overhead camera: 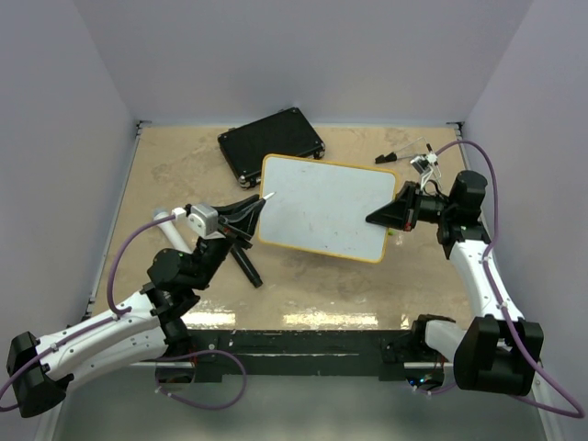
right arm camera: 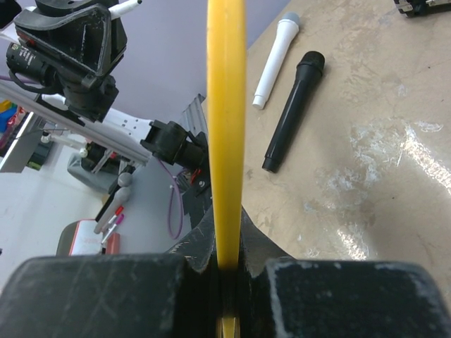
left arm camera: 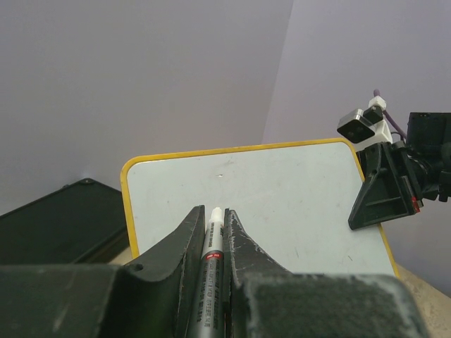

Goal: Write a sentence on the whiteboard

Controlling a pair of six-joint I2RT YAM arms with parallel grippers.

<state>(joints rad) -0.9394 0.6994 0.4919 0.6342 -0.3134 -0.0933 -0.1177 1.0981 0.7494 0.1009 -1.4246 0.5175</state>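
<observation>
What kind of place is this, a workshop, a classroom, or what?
Probably a robotics lab test cell: a left arm and a right arm bolted at the edge of a tan table, plain walls boxing it in on three sides, and a metal rail with a purple cable beyond it.

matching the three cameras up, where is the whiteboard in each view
top external: whiteboard, centre of frame
left wrist: centre, white face toward the camera
right wrist: edge-on, yellow rim running up the middle
shared landmark: the marker held in the left gripper, visible in all three
</observation>
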